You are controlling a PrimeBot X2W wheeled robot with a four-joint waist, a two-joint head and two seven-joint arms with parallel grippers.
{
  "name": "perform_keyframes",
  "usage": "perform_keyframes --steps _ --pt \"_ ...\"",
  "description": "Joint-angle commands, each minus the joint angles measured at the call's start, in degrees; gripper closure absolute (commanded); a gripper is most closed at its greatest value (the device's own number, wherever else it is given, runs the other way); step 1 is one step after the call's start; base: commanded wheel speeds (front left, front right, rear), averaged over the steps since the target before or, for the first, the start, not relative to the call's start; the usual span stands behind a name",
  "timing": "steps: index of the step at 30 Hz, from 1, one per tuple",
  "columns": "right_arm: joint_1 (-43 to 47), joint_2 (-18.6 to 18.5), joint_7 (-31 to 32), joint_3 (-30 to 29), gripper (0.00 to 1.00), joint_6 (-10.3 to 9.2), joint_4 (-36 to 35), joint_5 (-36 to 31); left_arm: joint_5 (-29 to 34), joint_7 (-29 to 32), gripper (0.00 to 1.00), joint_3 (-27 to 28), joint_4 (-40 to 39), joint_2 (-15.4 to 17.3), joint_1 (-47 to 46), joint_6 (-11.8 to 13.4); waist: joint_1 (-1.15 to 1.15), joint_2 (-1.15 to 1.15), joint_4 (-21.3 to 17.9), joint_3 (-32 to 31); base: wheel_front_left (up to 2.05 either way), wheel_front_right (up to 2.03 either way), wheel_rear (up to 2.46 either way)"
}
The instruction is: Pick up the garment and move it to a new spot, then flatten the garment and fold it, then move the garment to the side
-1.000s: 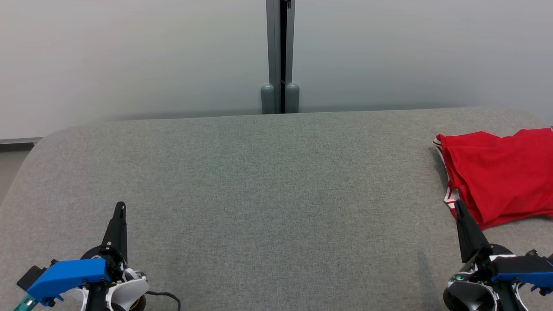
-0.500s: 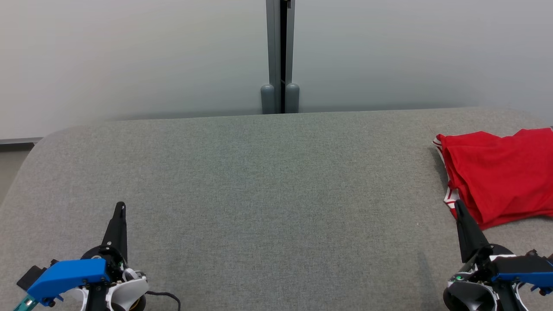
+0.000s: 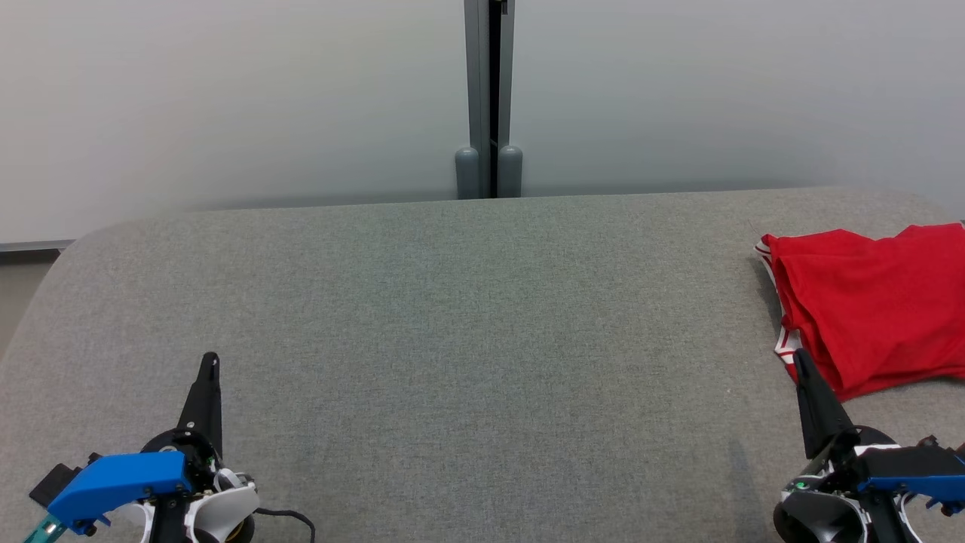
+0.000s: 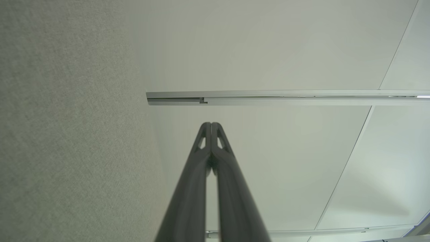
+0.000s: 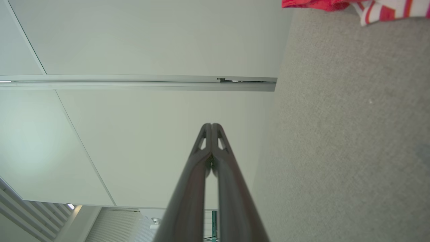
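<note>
1. The red fabric garment with white-striped trim (image 3: pixel 874 309) lies folded over at the right edge of the grey woven-fabric surface (image 3: pixel 482 339)
2. The right gripper (image 3: pixel 799 362), fingers pressed together and empty, points up just beside the garment's near edge
3. The left gripper (image 3: pixel 209 363), likewise closed on nothing, sits well apart at the lower left

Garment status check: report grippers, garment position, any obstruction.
Shut and empty: left gripper, right gripper. Red garment lies rumpled at right on grey surface, ungripped. Nothing in the way.
</note>
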Motion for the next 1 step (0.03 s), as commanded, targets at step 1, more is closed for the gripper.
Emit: perform_keyframes --steps 1 --pt "-0.7 -0.3 0.2 0.0 1.0 0.04 0.1 0.2 -0.2 0.2 1.0 0.1 -0.2 -0.1 -0.5 -0.3 0.0 0.0 0.0 0.0 0.0 0.0 0.0"
